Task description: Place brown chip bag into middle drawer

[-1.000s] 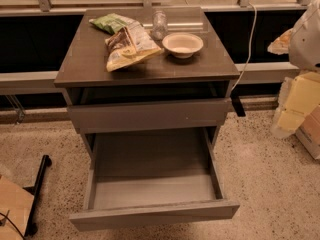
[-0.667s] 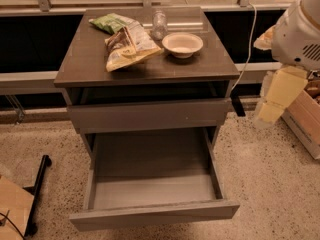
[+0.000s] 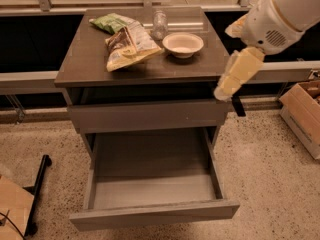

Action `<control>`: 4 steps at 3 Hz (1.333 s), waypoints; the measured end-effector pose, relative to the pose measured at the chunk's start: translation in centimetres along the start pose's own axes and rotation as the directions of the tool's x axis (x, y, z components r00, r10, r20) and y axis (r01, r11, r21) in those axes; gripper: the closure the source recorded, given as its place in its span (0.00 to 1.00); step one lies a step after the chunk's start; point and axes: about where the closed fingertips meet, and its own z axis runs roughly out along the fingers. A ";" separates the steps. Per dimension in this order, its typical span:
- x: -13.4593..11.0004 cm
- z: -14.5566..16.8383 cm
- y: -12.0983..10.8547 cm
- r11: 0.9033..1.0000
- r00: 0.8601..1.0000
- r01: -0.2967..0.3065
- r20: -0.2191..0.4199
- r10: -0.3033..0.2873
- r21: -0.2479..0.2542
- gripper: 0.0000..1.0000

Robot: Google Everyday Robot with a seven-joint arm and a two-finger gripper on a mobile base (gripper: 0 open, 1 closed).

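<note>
While the brown chip bag (image 3: 131, 46) lies on the table top (image 3: 85, 71), your job has not really begun. The bag rests flat near the middle of the top, with its dark end toward the back. That end touches or lies partly over the green snack bag (image 3: 111, 22). The white bowl (image 3: 183, 44) sits just beside the chip bag on the right, and a clear glass jar (image 3: 159, 24) stands behind them.

The middle drawer (image 3: 150, 176) is pulled far out at the bottom, and its flat grey floor has nothing on it. I think it was left open like that so the bag can drop straight in from above. The shut drawer front (image 3: 150, 115) above it is pushed in, so it does not block the way down.

Your gripper (image 3: 222, 91) hangs at the low end of the arm (image 3: 280, 14), just off the right edge of the table near the front corner. It is well apart from the bag. It is wide open, but it has no hold of the bag.

To reach the bag you will have to come in over the table edge. Watch the bowl, because it sits right between your gripper and the bag. Grab the bag on its near side so you do not drag the green one along.
</note>
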 end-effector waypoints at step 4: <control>-4.7 8.5 -5.3 0.974 0.951 -0.222 0.226 0.209 0.033 0.00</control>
